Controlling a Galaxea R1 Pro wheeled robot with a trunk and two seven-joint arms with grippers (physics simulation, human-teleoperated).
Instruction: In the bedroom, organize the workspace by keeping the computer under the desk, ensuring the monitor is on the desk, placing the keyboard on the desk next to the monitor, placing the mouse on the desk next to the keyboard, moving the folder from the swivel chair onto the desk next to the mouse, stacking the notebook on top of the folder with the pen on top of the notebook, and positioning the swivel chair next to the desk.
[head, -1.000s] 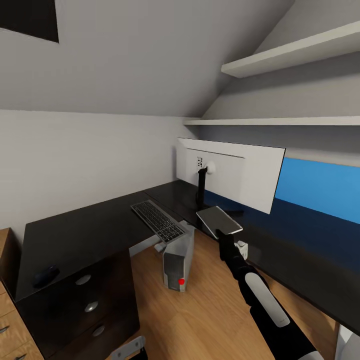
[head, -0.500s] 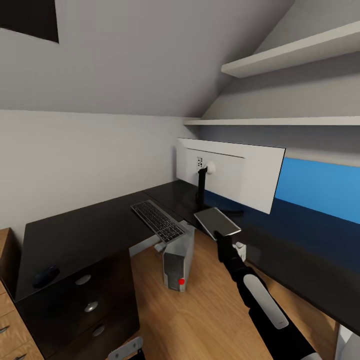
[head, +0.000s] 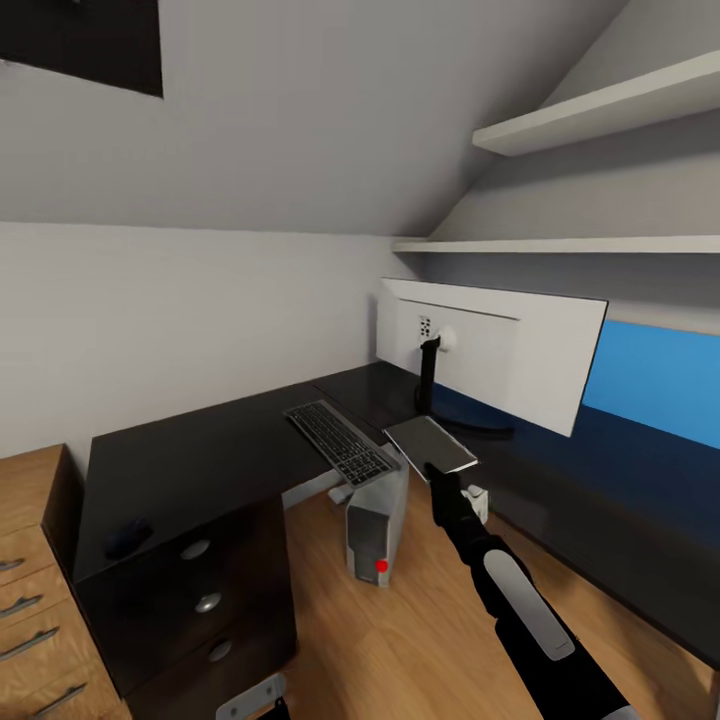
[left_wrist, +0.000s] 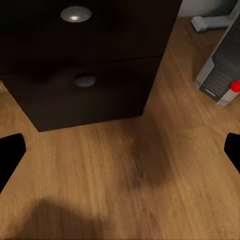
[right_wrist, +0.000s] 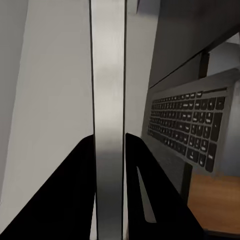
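Observation:
My right gripper (head: 440, 478) is shut on a flat grey folder (head: 430, 445), held tilted over the black desk's (head: 200, 450) inner edge, between the keyboard (head: 340, 442) and the monitor (head: 500, 350). The right wrist view shows the folder (right_wrist: 107, 125) edge-on between the fingers of the right gripper (right_wrist: 109, 137), with the keyboard (right_wrist: 190, 125) beside it. A dark mouse (head: 130, 537) lies at the desk's near left end. The grey computer (head: 376, 515) stands on the floor under the desk. My left gripper (left_wrist: 121, 150) is open above the wooden floor, with the computer (left_wrist: 222, 60) ahead.
Black drawers (head: 205, 600) fill the space under the desk's left end, and a wooden dresser (head: 35, 600) stands beside them. The drawers (left_wrist: 85, 60) lie close ahead of the left gripper. White shelves (head: 600, 110) hang above the monitor. A sloped ceiling closes in overhead.
The camera has swung left, shifting the whole picture right. Against the monitor, the right gripper and folder have moved left, closer to the keyboard.

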